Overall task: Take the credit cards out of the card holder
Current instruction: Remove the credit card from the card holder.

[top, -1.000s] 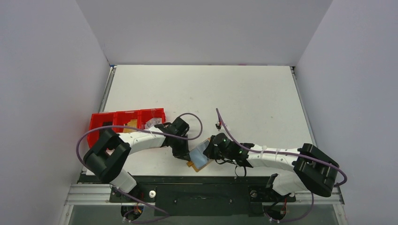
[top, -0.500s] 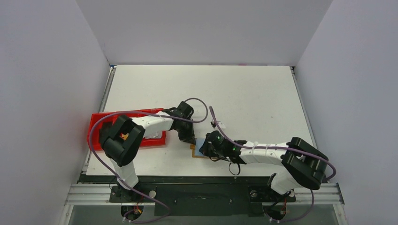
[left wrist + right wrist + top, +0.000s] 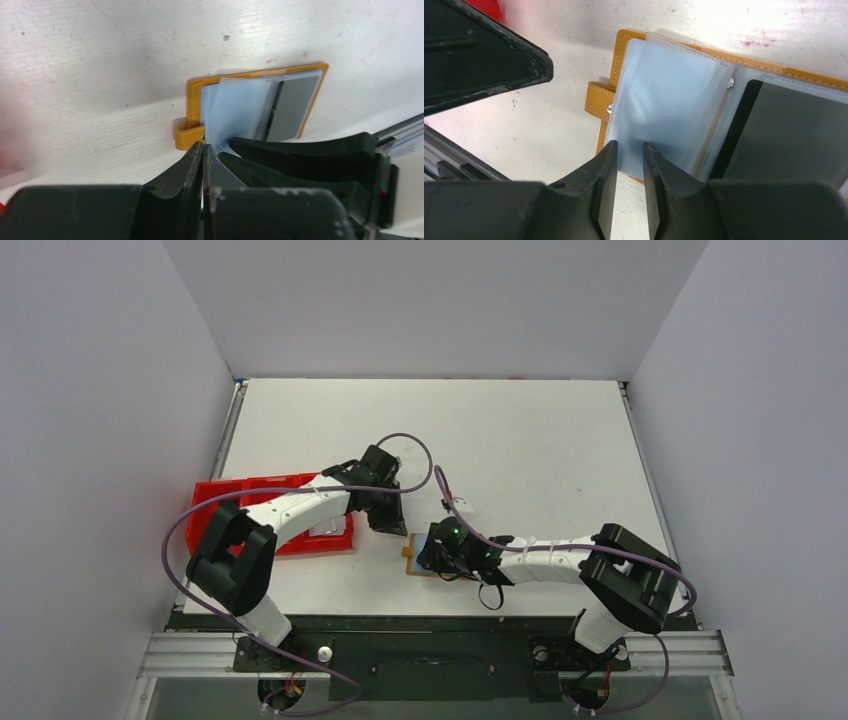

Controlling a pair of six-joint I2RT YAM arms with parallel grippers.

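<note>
The tan card holder [image 3: 409,558] lies open and flat on the white table near the front middle. Its pale blue sleeve page is on the left and a dark card [image 3: 799,130] on the right. My right gripper [image 3: 630,145] is open by a narrow gap, its tips over the near edge of the blue page and bare table showing between the fingers. My left gripper [image 3: 204,146] is shut on nothing, its tip just short of the holder's snap tab [image 3: 187,135]. In the top view the left gripper [image 3: 392,525] is up-left of the holder and the right gripper [image 3: 432,548] is over it.
A red compartment tray [image 3: 225,495] sits at the table's left under the left arm. Purple cables loop over both wrists. The right gripper's fingers [image 3: 300,147] cross low in the left wrist view, close beside the left fingers.
The right gripper's jaws have parted from shut. The holder has turned on the table under the right gripper. The left gripper has drawn back up-left, away from the holder.
</note>
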